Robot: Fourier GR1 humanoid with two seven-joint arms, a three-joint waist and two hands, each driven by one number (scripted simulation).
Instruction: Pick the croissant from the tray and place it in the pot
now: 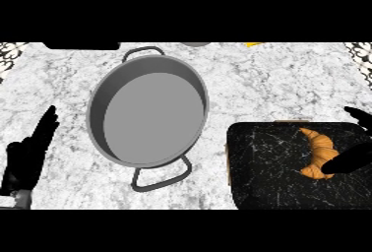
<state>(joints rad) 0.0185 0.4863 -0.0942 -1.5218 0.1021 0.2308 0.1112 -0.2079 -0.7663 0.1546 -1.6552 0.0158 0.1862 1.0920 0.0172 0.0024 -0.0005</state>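
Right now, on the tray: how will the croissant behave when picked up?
Likely light and crushable: the croissant looks like puffed pastry. Its flat-lying crescent on the tray probably won't roll, but may pivot if nudged at a tip. The right hand is at its lower end; held there, it may hang tilted.

Kitchen: marble counter (pixel 280 83), grey two-handled pot (pixel 152 123), dark tray (pixel 269 167)

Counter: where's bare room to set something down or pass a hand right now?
The widest bare counter lies right of the pot, beyond the tray. A narrower strip runs between the pot and the resting left hand. The tray's left half is bare. Crowded: the tray's right side, with the right hand at the croissant, and the slim pot-tray gap.
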